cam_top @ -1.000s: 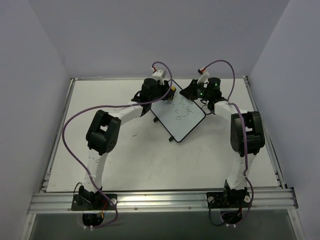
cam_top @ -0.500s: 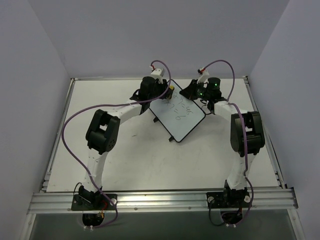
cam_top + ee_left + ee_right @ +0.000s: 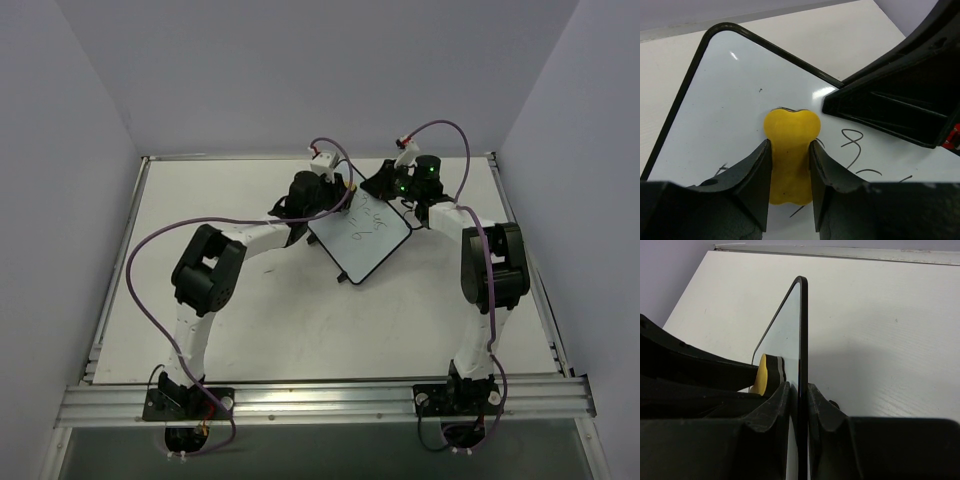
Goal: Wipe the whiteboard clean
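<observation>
We see even, diffuse light in the overhead view, seemingly from above: the flat white tabletop (image 3: 250, 320) is bright, and the shadows on it are faint and soft-edged. From the left wrist, the glossy rectangular whiteboard with its thin black frame (image 3: 715, 115) carries a small hard glint near its upper corner and a paler sheen by the far edge. The small yellow eraser block (image 3: 791, 125) is sharp, while the left gripper (image 3: 789, 144) blurs toward the bottom. From the right wrist, the whiteboard's face reads grey, and the right gripper (image 3: 799, 388) is dark, close and soft.
</observation>
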You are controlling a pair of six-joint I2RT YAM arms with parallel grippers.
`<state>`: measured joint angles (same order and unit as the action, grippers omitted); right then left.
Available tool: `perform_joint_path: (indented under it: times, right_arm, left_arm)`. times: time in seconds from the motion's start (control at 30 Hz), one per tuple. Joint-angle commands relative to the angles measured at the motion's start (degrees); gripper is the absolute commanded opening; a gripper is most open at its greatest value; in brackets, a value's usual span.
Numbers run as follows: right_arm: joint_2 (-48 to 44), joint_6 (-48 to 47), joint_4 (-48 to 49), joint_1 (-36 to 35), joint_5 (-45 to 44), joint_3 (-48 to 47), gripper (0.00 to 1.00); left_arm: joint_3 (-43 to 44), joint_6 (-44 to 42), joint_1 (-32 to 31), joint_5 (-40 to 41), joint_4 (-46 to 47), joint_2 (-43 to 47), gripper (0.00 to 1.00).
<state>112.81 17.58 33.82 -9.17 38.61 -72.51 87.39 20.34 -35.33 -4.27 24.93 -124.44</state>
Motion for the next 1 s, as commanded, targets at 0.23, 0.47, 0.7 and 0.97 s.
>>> perform_joint_path:
  times: [0.23,0.47,0.7,0.97]
  right_arm:
    - [1.4,-3.8,-8.9,-6.7,5.6,2.4,0.0]
    - [1.4,-4.1,-9.9,-6.8,4.5,2.0,0.04]
    - [1.2,-3.5,-9.7,-6.7,3.7,1.4,0.37]
    - [0.7,-2.3,-9.3,-5.9,3.3,0.7,0.56]
  left_arm:
    - [-6.7,-0.8,-6.3,-3.2,-1.5,2.9,0.02]
    - [-11.0,0.5,-4.5,-1.6,0.6,5.6,0.02]
    - [-14.3,-0.1,-3.1,-0.7,2.4,9.2,0.02]
    - [-14.0,0.8,1.2,-1.7,2.5,10.4,0.02]
